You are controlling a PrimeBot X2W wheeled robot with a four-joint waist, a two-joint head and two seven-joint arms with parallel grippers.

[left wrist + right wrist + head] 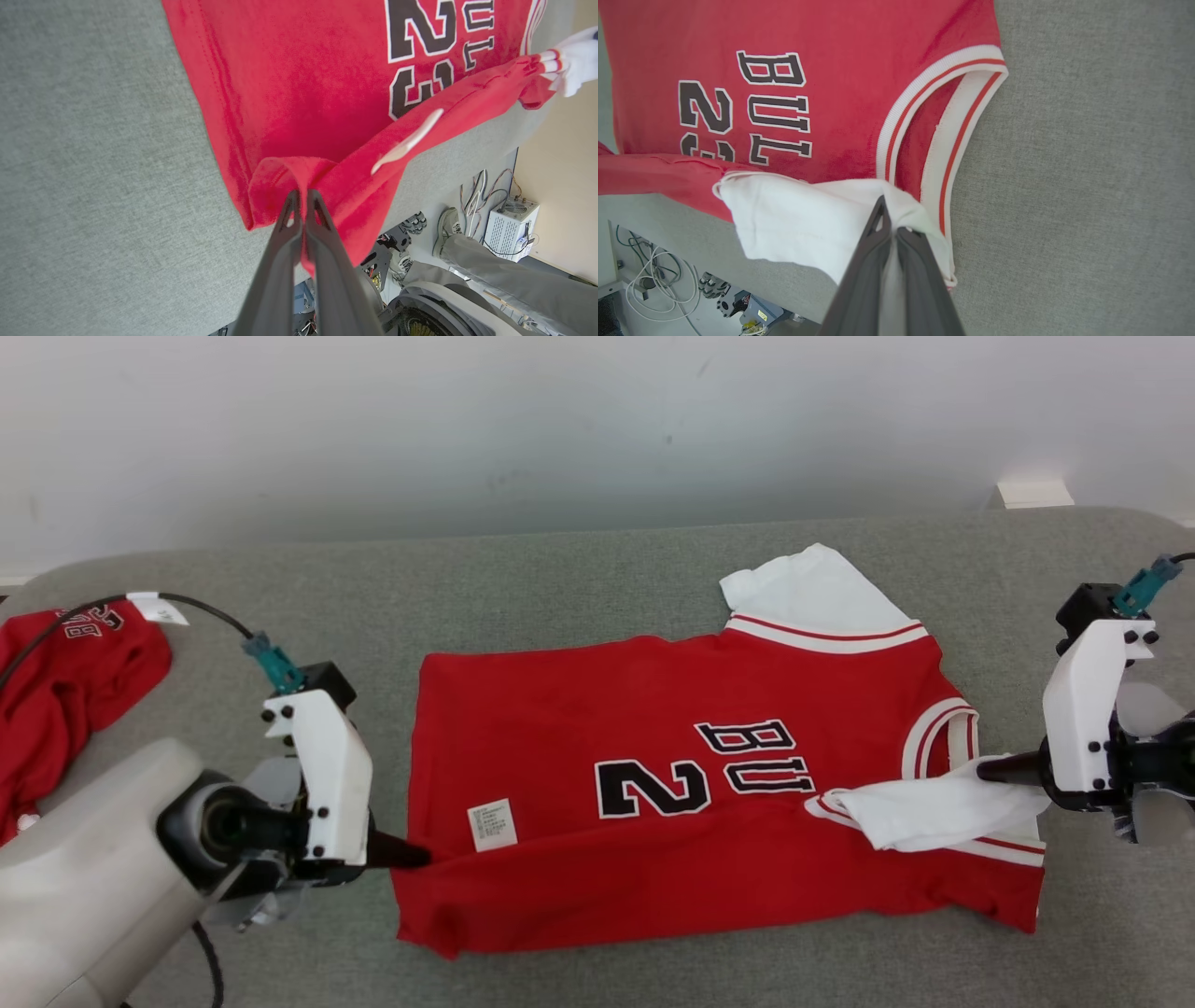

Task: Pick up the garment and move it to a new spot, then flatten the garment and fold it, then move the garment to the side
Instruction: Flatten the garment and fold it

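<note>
At the near edge, left gripper [413, 855] pinches the jersey [597, 709] hem [275, 177], right gripper [988, 768] the sleeve [924, 814] (seems limp, light: hold corners).

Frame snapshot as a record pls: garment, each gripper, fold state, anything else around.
garment: red jersey, print up, spread on the grey table
left arm: left gripper shut on the near hem
right arm: right gripper shut on the near white sleeve
fold state: near edge raised and turned toward the far side, care label exposed, print partly covered
far sleeve: flat on the table
other: second red garment crumpled at the table's left end; person's leg beyond the table edge
</note>
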